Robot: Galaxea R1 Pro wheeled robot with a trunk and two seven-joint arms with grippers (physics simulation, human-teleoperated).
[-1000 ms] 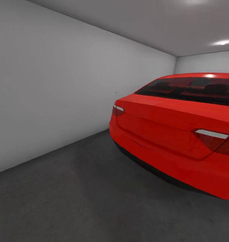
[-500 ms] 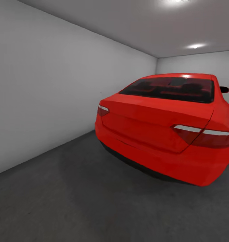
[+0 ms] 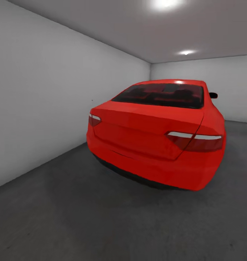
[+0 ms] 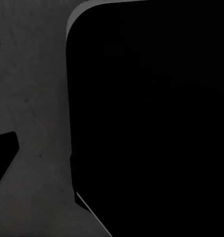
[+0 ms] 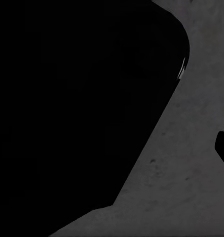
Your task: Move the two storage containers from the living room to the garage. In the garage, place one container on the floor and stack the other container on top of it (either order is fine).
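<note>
garage walls (image 3: pixel 40 98) in plain grey-white stand to your left and ahead, with dark speckled concrete floor (image 3: pixel 65 217) under you. you face the rear of a red car (image 3: pixel 156 137), parked near the left wall, its tail lights and dark rear window toward you. two ceiling lights (image 3: pixel 167 3) glow above. your wrist cameras look down on the same grey floor beside large black shapes; you cannot tell how either gripper's jaws stand. you have no orange-red container before you.

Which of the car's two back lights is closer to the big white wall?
The left tail light on the red car. It sits at the corner beside the long side wall; the right tail light faces the open floor.
</note>
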